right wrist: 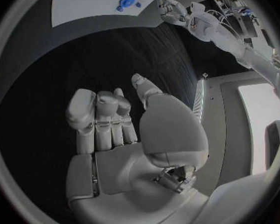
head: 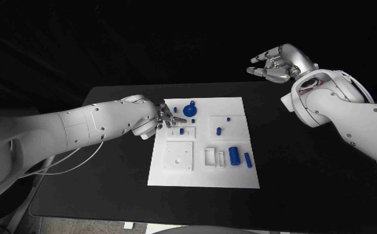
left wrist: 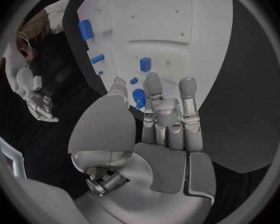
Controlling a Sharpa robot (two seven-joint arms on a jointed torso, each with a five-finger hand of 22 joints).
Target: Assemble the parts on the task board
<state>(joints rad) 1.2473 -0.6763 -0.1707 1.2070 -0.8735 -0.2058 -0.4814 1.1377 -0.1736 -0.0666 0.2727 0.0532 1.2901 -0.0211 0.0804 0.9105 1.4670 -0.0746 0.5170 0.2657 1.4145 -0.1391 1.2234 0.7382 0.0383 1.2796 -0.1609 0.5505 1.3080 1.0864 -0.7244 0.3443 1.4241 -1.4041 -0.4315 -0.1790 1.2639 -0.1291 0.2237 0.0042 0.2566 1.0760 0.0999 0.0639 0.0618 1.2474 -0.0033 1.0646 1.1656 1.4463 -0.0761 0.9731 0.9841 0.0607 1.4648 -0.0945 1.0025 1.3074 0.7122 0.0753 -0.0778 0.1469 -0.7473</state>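
The white task board (head: 206, 166) lies mid-table. On it are a round blue part (head: 190, 110), small blue pegs (head: 181, 131) (head: 219, 131) and two blue cylinders (head: 234, 155) near the right edge. My left hand (head: 161, 118) hovers over the board's far left corner with its fingers (left wrist: 154, 92) stretched out and apart. The round blue part (left wrist: 139, 98) shows between thumb and fingers, and nothing is gripped. My right hand (head: 275, 64) is raised beyond the table's far right edge. Its palm (right wrist: 121, 134) is empty and its fingers are curled.
Bare black table (head: 298, 174) surrounds the board on all sides. White raised blocks and recesses (head: 179, 155) occupy the board's near half. The board (right wrist: 84, 5) and the left hand (right wrist: 171, 7) also appear far off in the right wrist view.
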